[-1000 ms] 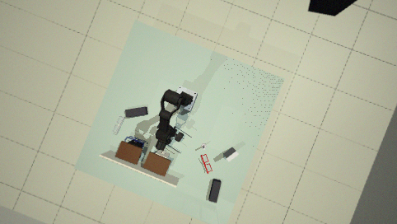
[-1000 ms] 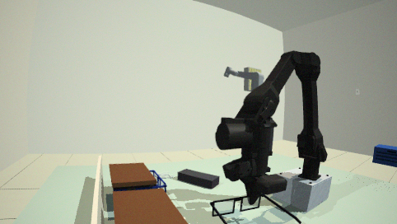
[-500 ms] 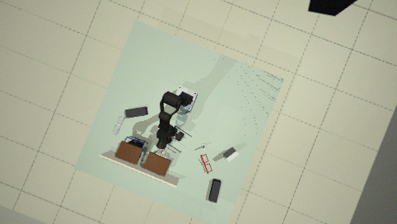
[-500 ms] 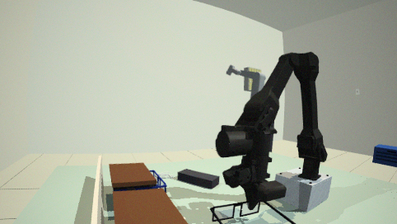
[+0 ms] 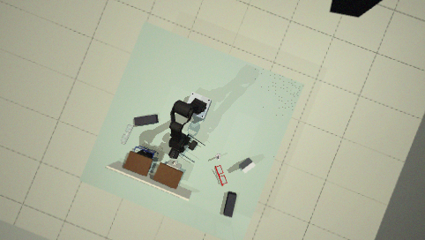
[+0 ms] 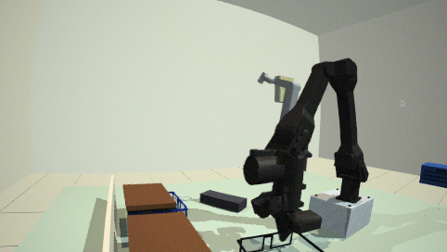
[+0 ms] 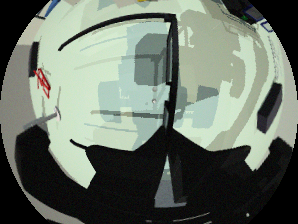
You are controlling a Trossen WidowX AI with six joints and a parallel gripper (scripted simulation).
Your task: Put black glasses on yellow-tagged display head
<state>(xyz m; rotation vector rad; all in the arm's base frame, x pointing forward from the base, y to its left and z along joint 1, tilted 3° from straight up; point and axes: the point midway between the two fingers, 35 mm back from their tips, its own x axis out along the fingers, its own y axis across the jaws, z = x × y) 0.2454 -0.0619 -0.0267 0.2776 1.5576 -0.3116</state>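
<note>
From above, one arm (image 5: 177, 128) stands on one pale base block (image 5: 205, 102) on a green mat (image 5: 264, 132). Two brown-topped blocks, a left one (image 5: 137, 162) and a right one (image 5: 167, 175), sit side by side against a pale strip (image 5: 132, 175) at about 7 o'clock from the base; whether these are the display heads cannot be told. There are four pairs of glasses: black glasses (image 5: 194, 147) held at the gripper (image 5: 175, 154), red glasses (image 5: 220, 175) lying on the mat at 4 o'clock from the gripper, a pale pair (image 5: 127, 133) at 9 o'clock from the arm, and a blue pair at the left brown block. Two dark cases lie on the mat, one (image 5: 145, 119) at 10 o'clock from the arm and one (image 5: 229, 204) at 5 o'clock. One grey box (image 5: 247, 165) and a small silvery item (image 5: 216, 156) lie near the red pair.

In the exterior view, the arm folds down from its raised elbow, and the gripper (image 6: 289, 233) is clenched on the black glasses (image 6: 260, 242), a thin black wire frame hanging low just above the mat at 6 o'clock from the wrist. One pair of blue glasses edges the farther brown block (image 6: 147, 195). The nearer brown block (image 6: 162, 233) lies at 9 o'clock from the glasses, close beside them.

In the wrist view, one black temple (image 7: 113, 26) arcs across the top, with the front frame running straight down to the dark fingers. The red glasses (image 7: 43, 82) show at 9 o'clock.
</note>
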